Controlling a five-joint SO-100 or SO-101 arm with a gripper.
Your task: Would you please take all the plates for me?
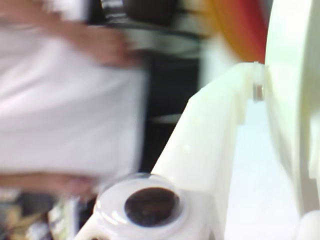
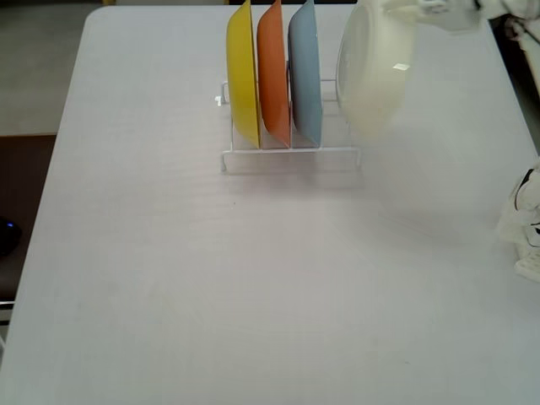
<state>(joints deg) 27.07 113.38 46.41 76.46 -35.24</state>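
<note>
Plates: four on show, three upright in the rack [image 2: 291, 156], one up in the air.
Yellow plate [image 2: 243, 76]: standing on edge at the rack's left end in the fixed view.
Orange plate [image 2: 272, 72]: upright, just right of the yellow one, close beside it.
Blue plate [image 2: 305, 72]: upright, next slot right of the orange.
Cream plate [image 2: 371, 72]: lifted above the rack's right end, tilted, blurred, its lower edge hanging near the rack's right side; whether it touches the rack cannot be told.
Gripper [image 2: 422, 15]: at the top edge of the fixed view, white, pinching the cream plate's upper rim.
Wrist view: a white finger [image 1: 200, 155] runs up from the bottom, with the cream plate's pale curve [image 1: 292, 100] pressed along the right side; the jaws sit narrow on that rim.
Googly eye [image 1: 150, 205]: stuck on the gripper body at the bottom of the wrist view.
Wrist background: a streak of orange [image 1: 240, 25] at the top, the rest blurred.
Table [image 2: 211, 278]: pale grey, the rack near its far edge.
</note>
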